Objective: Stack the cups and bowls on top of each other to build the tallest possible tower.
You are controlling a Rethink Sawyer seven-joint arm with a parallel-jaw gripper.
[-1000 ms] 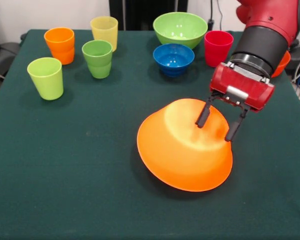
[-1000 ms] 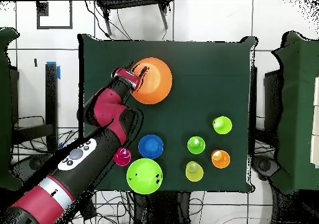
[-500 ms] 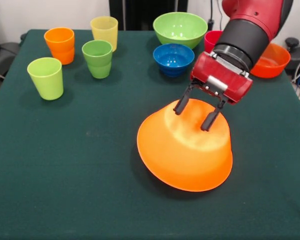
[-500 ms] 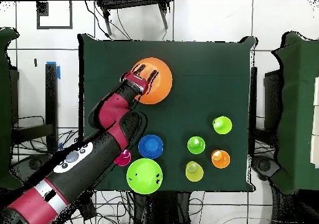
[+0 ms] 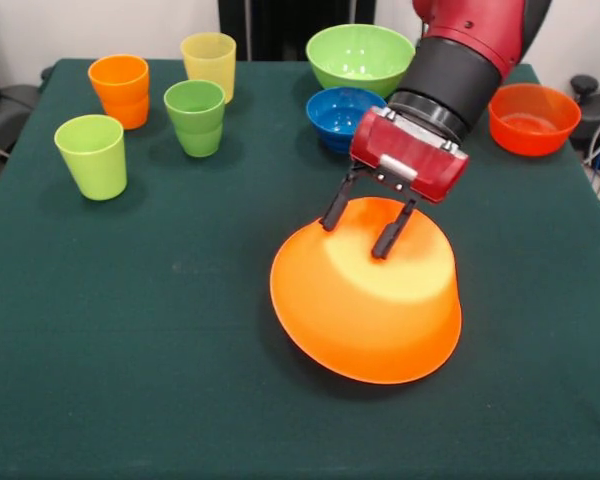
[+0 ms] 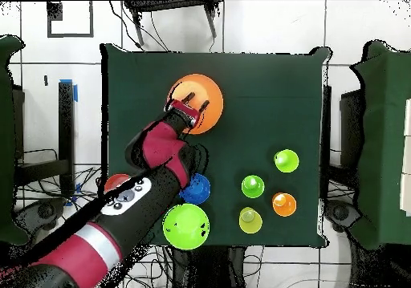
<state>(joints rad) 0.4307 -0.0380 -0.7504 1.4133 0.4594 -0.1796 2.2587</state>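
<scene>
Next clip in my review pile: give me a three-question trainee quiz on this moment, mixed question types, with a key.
1. True or false: the large orange bowl sits upside down on the table.
2. Multiple choice: the tool is (a) shut on a cup, (b) open with its fingers over the orange bowl's upturned base, (c) out of sight.
3. Short answer: in the front view, which bowl is partly hidden behind the arm?

Key
1. True; its wide rim is down and the narrower base faces up.
2. b; both dark fingers are spread apart above the bowl, holding nothing.
3. The blue bowl; the light green bowl and red-orange bowl are in clear sight.
</scene>
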